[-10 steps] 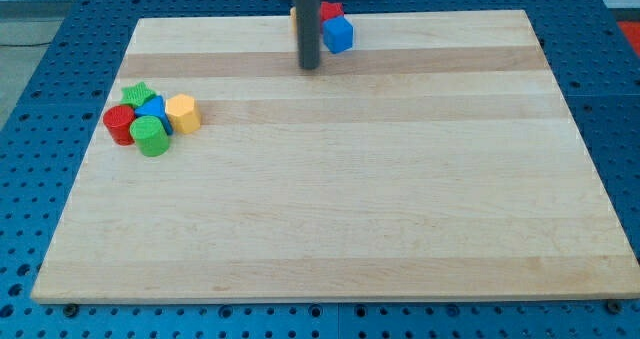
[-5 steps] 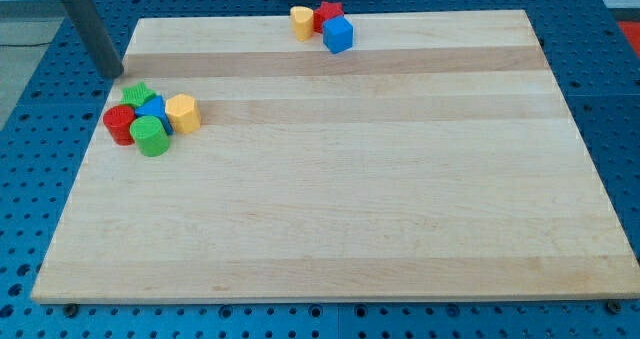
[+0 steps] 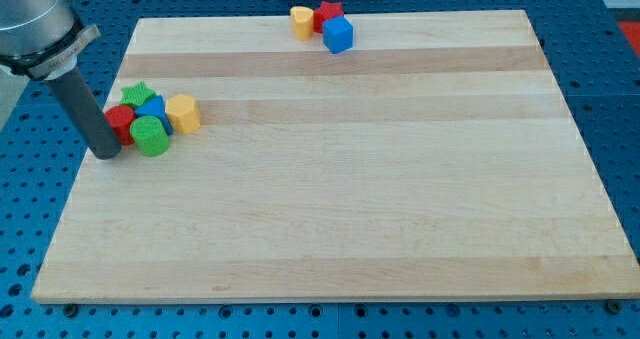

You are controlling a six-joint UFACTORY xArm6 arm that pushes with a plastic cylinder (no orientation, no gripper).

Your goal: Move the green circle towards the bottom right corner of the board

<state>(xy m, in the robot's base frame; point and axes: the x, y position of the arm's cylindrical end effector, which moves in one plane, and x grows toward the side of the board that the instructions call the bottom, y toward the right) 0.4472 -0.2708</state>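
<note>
The task is judged to be barely begun. The green circle [image 3: 151,136] is found near the view's left edge of the board [image 3: 350,209], in the upper half, far from the bottom right corner toward which it is to be moved. It is packed into a cluster: a red cylinder [image 3: 121,124] is pressed against it on the view's left, a blue block [image 3: 153,109] is set just above it, a green star [image 3: 137,93] lies at the top of the group, and a yellow block [image 3: 182,112] of rounded, perhaps hexagonal, outline is set to its upper right. No pincer is fitted, so nothing is held or clasped; only a dark rod is seen, and my tip [image 3: 105,153] is placed on the board just to the view's left of the cluster, beside the red cylinder and slightly below it, close to the green circle but with contact not determinable. A second group, well apart at the view's top, is made up of a yellow block [image 3: 301,22], a red star [image 3: 328,15] and a blue cube [image 3: 338,34]. The whole diagonal push is taken as left to be done, and the green circle must be separated from its neighbours.
</note>
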